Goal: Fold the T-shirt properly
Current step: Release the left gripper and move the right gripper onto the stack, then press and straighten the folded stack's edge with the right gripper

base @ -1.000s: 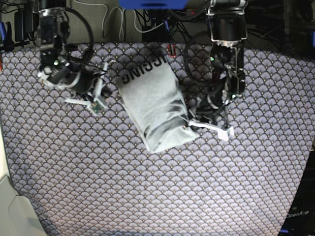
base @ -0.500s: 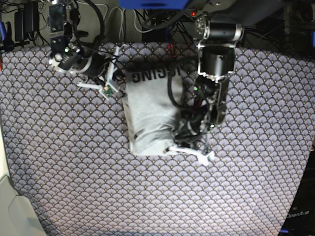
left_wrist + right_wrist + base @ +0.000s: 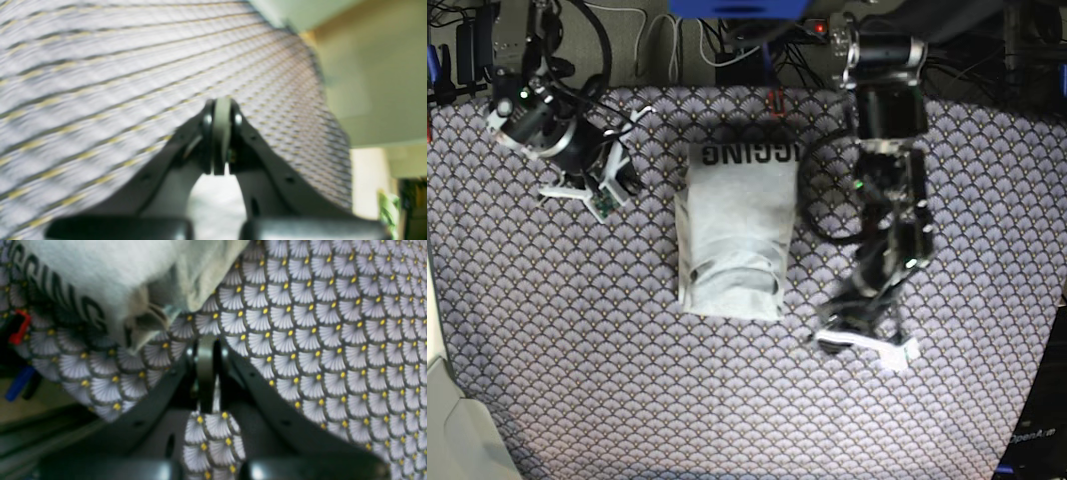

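Both arms have pulled away from the T-shirt (image 3: 732, 240), now squared up on the tabletop (image 3: 577, 350). Left gripper (image 3: 867, 345) sits at four o'clock, right gripper (image 3: 592, 190) at ten, jaws pressed together and empty; the fold looks essentially finished.

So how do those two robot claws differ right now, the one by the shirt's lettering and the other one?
The right gripper sits beside the T-shirt, level with its lettered end; the left gripper is past the plain end, out over the tablecloth. The right wrist view shows shirt fabric ahead of its gripper; the left wrist view shows blurred tablecloth and the table's edge. Both are shut and hold nothing.
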